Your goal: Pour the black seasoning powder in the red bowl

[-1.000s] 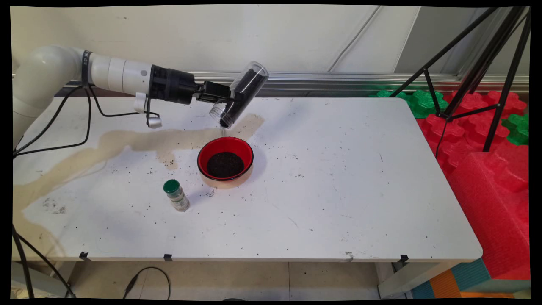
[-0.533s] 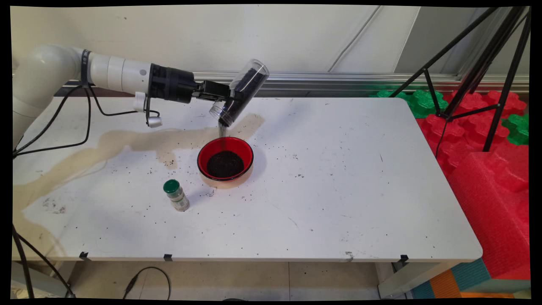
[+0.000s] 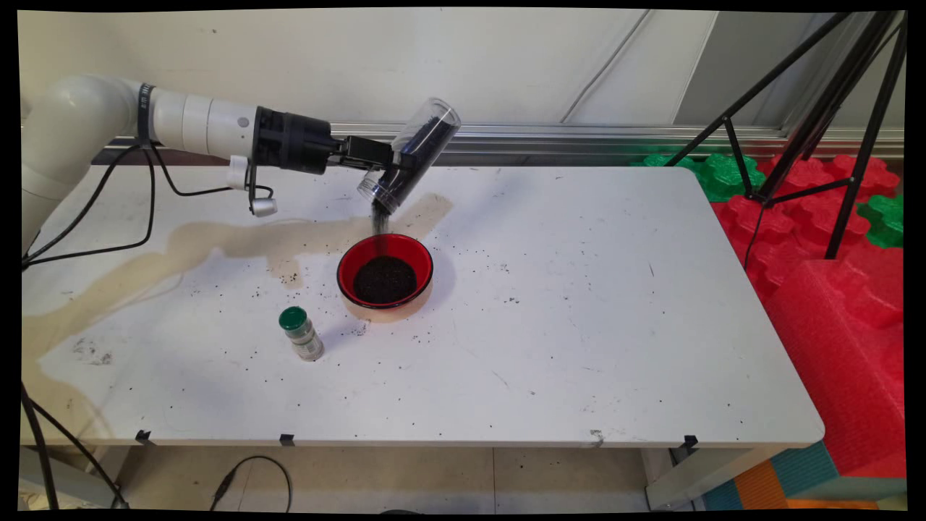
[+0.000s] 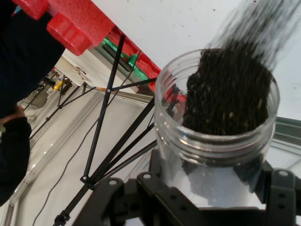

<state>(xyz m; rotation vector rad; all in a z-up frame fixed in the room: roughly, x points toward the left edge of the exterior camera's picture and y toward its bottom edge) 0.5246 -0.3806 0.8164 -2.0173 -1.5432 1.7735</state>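
Clear jar (image 3: 410,161) of dark granules (image 4: 225,94) sits clamped in the gripper (image 3: 391,165), tilted mouth-down so grains stream into the red bowl (image 3: 385,273) just below. A green-capped bottle (image 3: 301,333) stands near-left of the bowl.

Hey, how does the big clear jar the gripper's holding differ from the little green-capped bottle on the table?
The clear jar is larger, uncapped and tilted mouth-down in the gripper above the red bowl, with dark grains streaming from it. The green-capped bottle is smaller, capped and stands on the table, left of the bowl. Both are cylindrical containers.
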